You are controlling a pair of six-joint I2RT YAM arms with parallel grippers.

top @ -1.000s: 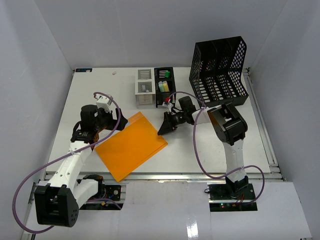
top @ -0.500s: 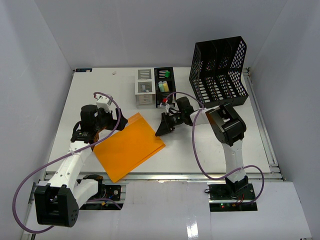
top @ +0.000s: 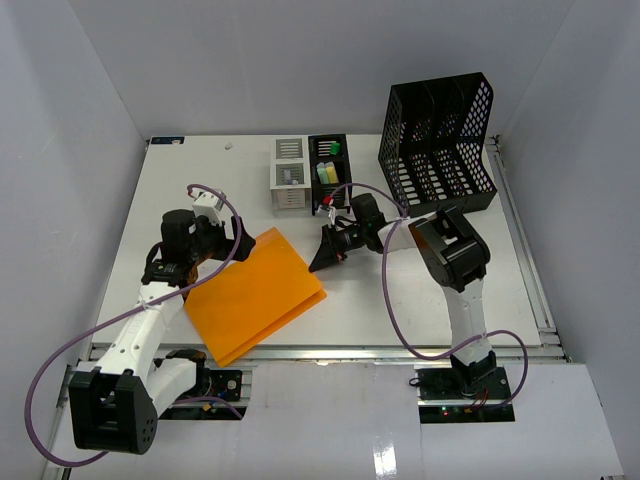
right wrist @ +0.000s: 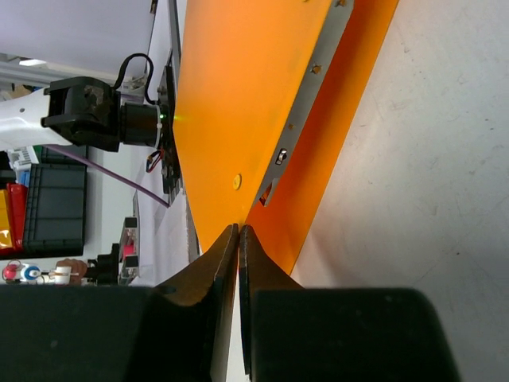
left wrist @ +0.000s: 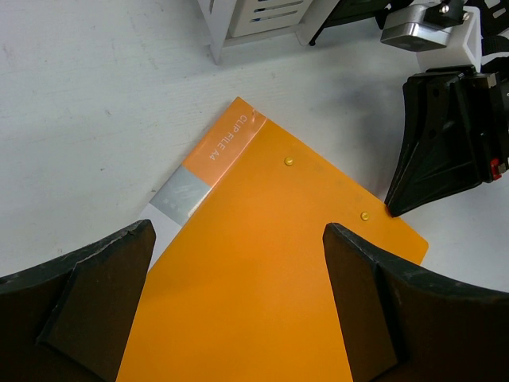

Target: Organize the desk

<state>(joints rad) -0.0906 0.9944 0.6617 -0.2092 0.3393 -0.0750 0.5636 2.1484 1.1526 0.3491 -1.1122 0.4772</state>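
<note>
1. Room: plain white walls (top: 80, 100) close in the worktop (top: 200, 170) on three sides. A metal rail (top: 340, 350) runs along its 6 o'clock edge, where both arms are bolted. The white worktop fills the top view.
2. Laid out: an orange clip file (top: 255, 292) lies flat just left of centre. A white drawer unit (top: 289, 175) and a black tray (top: 328, 165) of coloured bits stand side by side at 12 o'clock. A black mesh file rack (top: 437, 140) stands at 1 o'clock, well apart from the file.
3. Left end effector (left wrist: 238, 302): fingers wide apart, hanging over the file's 9 o'clock side, holding nothing.
4. Right end effector (right wrist: 238, 231): fingers drawn together at the file's 3 o'clock corner. The right wrist view shows a thin orange cover pinched between them, and below it the second cover and the metal clip strip showing in the gap.
5. Judgement: the step in hand looks like getting the file up off the surface, probably bound for the rack.
6. Risk: the pinch is shallow and seems to hold only one cover. A lift could swing the file open or let the edge slip out.
7. Risk: the drawer unit and tray sit near the right wrist at 12 o'clock, so a wide swing could knock them.
8. Risk: the left end effector sits over the file, so raising it could strike those spread fingers.
</note>
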